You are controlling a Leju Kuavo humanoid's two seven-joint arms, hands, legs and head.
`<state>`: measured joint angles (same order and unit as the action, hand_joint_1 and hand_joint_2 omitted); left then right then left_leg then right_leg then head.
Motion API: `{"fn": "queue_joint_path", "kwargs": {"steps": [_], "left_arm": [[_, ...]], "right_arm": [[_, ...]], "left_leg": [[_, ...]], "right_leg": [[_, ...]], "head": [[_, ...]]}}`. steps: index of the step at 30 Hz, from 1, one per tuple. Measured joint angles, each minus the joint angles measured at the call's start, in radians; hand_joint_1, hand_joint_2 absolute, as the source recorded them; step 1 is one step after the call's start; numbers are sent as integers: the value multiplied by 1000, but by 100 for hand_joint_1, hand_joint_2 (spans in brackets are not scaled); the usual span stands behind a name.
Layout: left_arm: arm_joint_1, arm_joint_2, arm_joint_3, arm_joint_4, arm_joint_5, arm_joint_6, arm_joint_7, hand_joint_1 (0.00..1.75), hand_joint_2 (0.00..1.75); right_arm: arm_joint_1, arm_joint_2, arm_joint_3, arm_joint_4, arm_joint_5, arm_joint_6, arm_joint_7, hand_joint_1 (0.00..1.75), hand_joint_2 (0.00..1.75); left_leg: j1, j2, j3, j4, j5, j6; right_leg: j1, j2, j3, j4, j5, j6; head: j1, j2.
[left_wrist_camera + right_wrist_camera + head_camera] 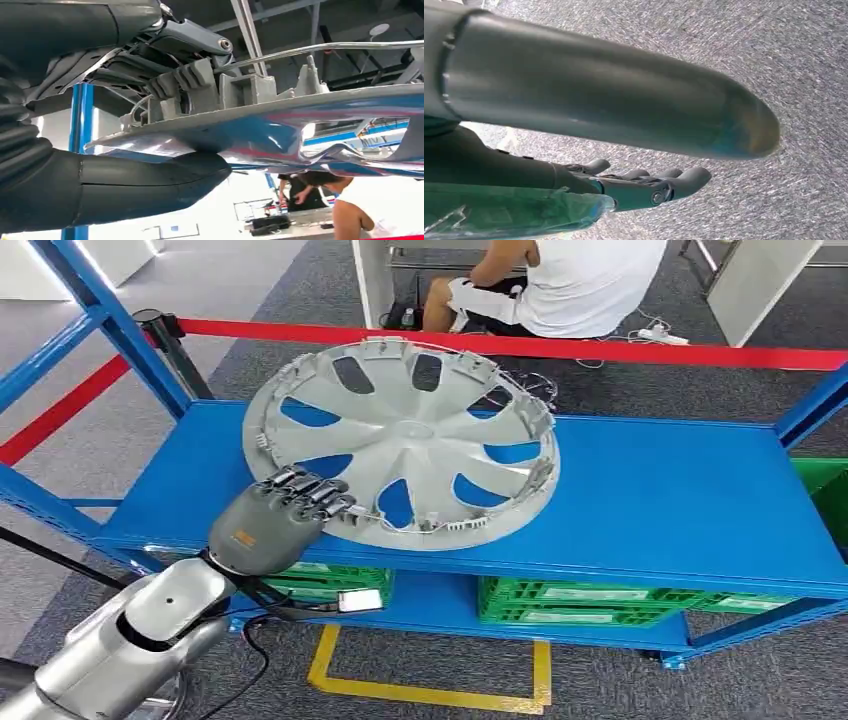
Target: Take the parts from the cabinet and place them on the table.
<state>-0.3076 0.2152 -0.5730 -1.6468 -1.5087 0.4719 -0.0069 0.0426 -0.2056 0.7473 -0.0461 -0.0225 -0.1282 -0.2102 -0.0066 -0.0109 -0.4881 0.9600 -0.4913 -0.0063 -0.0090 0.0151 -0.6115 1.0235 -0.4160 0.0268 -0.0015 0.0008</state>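
head view: left hand fingers curl over the hubcap rim, thumb beneath, gripping it.

grey carpet, red barrier tape

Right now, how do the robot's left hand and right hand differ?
The left hand grips the rim of the silver wheel cover on the blue shelf, thumb under it; the right hand holds nothing. The left is raised at the shelf; the right hangs over grey carpet. Both are grey.
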Motion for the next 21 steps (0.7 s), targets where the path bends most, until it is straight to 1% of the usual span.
{"fn": "queue_joint_path", "kwargs": {"steps": [21], "left_arm": [[9,3,7,-2,14,-5,3,175,175]], "right_arm": [[0,3,8,0,1,2,2,0,0]], "left_leg": [[0,0,0,1,0,0]], "right_leg": [[-1,0,0,0,0,0]], "head": [[0,0]]}}
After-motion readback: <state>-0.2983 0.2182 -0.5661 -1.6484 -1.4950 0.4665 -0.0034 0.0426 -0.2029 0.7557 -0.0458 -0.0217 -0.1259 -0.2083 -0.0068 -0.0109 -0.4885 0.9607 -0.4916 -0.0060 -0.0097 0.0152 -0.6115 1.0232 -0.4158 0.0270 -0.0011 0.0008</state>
